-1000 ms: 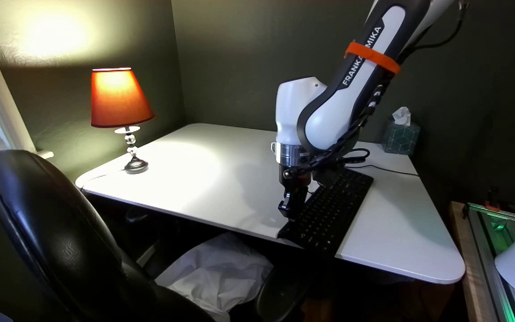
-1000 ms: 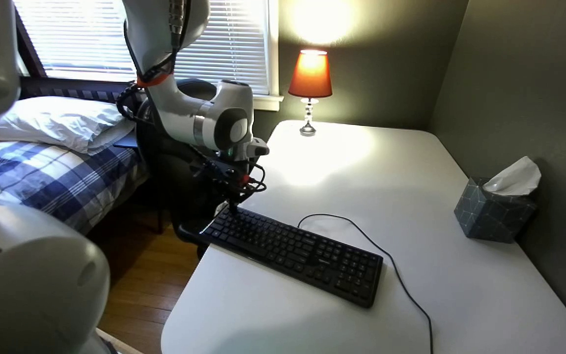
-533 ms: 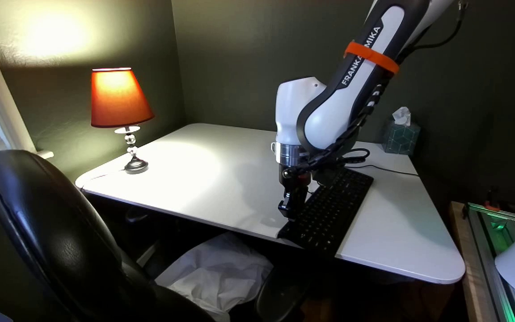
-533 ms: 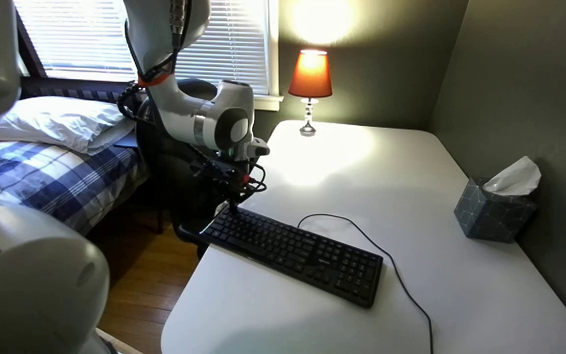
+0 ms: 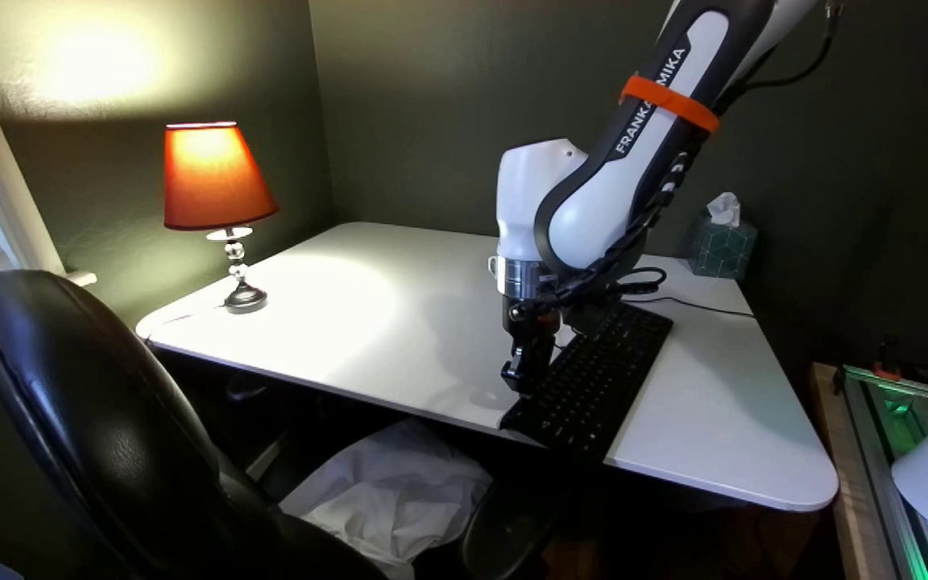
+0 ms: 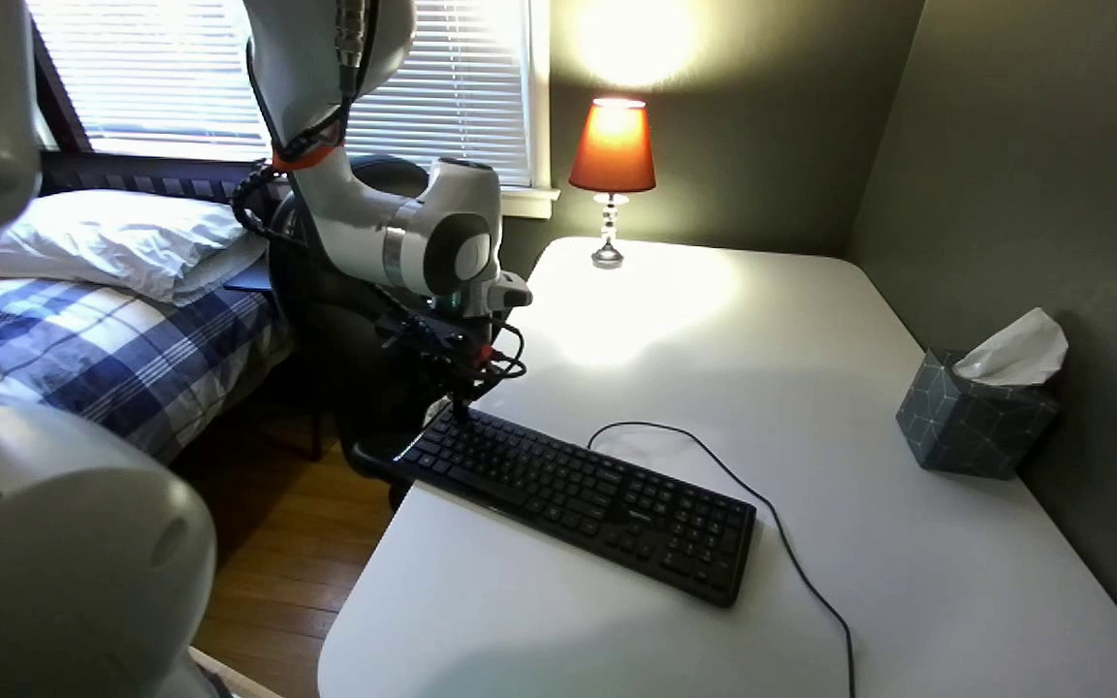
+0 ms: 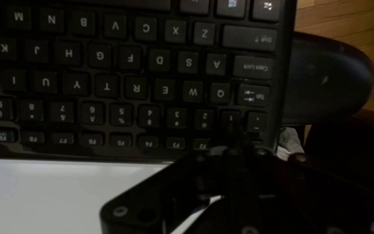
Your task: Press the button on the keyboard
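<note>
Unmoved, the closed hand [image 7: 232, 129] stood over the keyboard's [image 7: 125, 74] 4 o'clock corner in the wrist view, perhaps mid-press.

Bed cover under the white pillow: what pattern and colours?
Plaid, in blues and white; the bed cover shows best in an exterior view.

A lit red lamp [image 6: 613, 167] brightens the wall [image 6: 762, 145] beside a window [image 6: 457, 92].

Lit lamp [image 6: 614, 155], glare on wall [image 6: 752, 126], washed-out blinds [image 6: 462, 87], soft shadow across desk [image 6: 791, 417], dim wrist view
</note>
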Robot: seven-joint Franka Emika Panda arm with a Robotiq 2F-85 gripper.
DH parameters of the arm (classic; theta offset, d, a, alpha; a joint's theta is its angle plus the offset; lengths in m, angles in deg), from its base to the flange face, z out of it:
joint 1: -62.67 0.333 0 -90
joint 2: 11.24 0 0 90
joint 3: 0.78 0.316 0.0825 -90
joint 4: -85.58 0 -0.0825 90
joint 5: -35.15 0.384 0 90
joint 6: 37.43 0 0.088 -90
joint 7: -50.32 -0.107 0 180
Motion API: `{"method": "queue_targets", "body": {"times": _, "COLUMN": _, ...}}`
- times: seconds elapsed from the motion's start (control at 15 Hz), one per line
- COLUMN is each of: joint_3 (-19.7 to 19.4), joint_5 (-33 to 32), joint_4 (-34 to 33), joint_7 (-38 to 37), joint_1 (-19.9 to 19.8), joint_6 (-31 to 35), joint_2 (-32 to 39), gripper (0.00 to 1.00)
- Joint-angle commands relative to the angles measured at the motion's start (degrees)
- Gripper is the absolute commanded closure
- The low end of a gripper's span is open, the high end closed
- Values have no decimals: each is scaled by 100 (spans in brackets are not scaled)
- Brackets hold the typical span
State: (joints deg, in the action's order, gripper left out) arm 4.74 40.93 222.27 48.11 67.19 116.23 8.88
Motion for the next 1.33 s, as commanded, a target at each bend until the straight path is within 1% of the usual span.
{"method": "queue_targets", "body": {"times": 0.0, "joint_3": 66, "joint_5": 103, "joint_4": 81, "joint_7": 63, "joint_1": -66, "joint_6": -27, "joint_2": -63, "gripper": 100}}
{"method": "queue_targets", "body": {"times": 0.47, "joint_3": 172, "joint_5": 131, "joint_4": 314, "joint_7": 66, "joint_1": -20, "joint_6": 55, "joint_2": -475, "gripper": 100}}
{"method": "queue_targets", "body": {"times": 0.53, "joint_3": 182, "joint_5": 146, "joint_4": 333, "joint_7": 47, "joint_1": -17, "joint_6": 64, "joint_2": -530, "gripper": 95}}
{"method": "queue_targets", "body": {"times": 0.6, "joint_3": 167, "joint_5": 123, "joint_4": 357, "joint_7": -1, "joint_1": 1, "joint_6": 63, "joint_2": -585, "gripper": 72}}
{"method": "queue_targets", "body": {"times": 0.73, "joint_3": 159, "joint_5": 117, "joint_4": 424, "joint_7": -12, "joint_1": 4, "joint_6": 106, "joint_2": -718, "gripper": 70}}
{"method": "queue_targets", "body": {"times": 0.87, "joint_3": 91, "joint_5": -17, "joint_4": 493, "joint_7": -96, "joint_1": 50, "joint_6": 86, "joint_2": -877, "gripper": 56}}
{"method": "queue_targets", "body": {"times": 1.07, "joint_3": 28, "joint_5": -166, "joint_4": 625, "joint_7": -181, "joint_1": 87, "joint_6": 23, "joint_2": -1144, "gripper": 32}}
{"method": "queue_targets", "body": {"times": 1.2, "joint_3": -11, "joint_5": -272, "joint_4": 720, "joint_7": -253, "joint_1": 106, "joint_6": 12, "joint_2": -1325, "gripper": 19}}
{"method": "queue_targets", "body": {"times": 1.27, "joint_3": -25, "joint_5": -326, "joint_4": 763, "joint_7": -284, "joint_1": 108, "joint_6": -50, "joint_2": -1422, "gripper": 10}}
